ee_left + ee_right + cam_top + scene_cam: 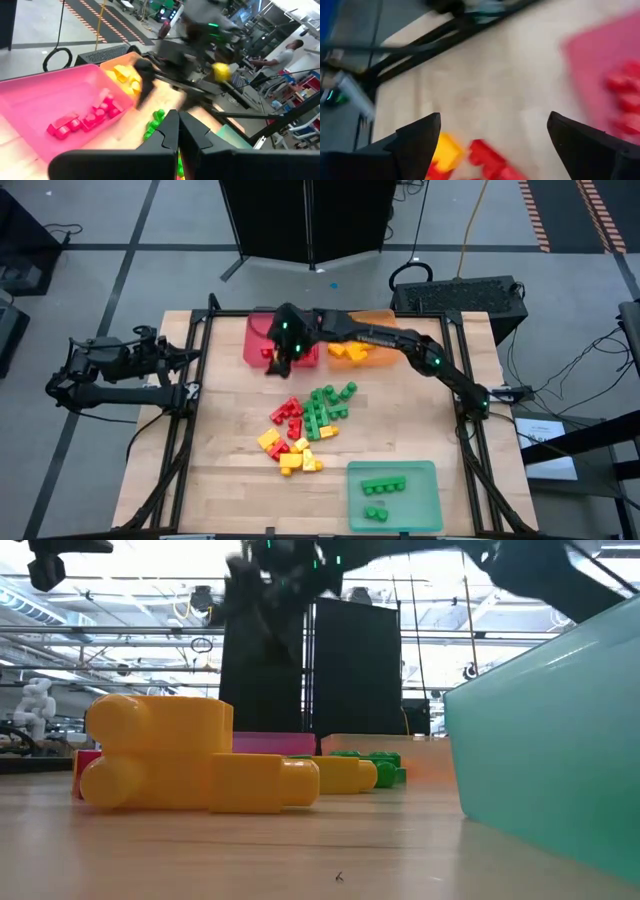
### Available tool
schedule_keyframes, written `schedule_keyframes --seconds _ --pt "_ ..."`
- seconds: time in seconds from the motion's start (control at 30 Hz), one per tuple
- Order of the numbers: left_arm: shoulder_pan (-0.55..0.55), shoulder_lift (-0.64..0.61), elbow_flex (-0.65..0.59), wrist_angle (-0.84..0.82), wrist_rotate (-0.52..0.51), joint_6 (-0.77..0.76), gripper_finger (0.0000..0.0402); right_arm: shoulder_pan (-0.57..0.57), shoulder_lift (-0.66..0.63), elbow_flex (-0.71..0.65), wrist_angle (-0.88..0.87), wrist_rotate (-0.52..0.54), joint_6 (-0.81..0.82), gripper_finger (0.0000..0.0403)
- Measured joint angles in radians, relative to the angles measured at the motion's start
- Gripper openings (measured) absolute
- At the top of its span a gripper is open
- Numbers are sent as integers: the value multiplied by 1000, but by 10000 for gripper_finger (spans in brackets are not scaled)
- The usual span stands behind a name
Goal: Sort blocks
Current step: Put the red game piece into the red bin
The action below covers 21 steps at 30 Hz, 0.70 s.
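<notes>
Blur and cut-offs

The right arm (200,45) is showing only as a smear in the left wrist view; the green tray (560,770) is running off the low view's edge.

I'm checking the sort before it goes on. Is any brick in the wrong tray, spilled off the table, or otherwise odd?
Nothing stands out. The red tray holds red bricks, the orange tray yellow ones, the green tray green ones. The unsorted pile lies mid-table. The right gripper, jaws open, is at the red tray.

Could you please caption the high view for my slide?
Right gripper open over the red tray; mixed blocks wait mid-table.
</notes>
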Motion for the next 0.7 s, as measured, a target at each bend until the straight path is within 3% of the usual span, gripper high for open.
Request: schedule_keyframes --seconds 0.07,0.3,0.47,0.7 --pt "0 0 0 1 -2 0 2 51 -10 0 -10 10 -102 356" --pt "0 0 0 1 -2 0 2 204 44 -1 -135 191 -513 357" --pt "0 0 0 2 -2 -1 2 233 99 -4 -95 275 -575 357" --pt "0 0 0 3 1 -3 2 230 167 -3 -77 278 -576 357"
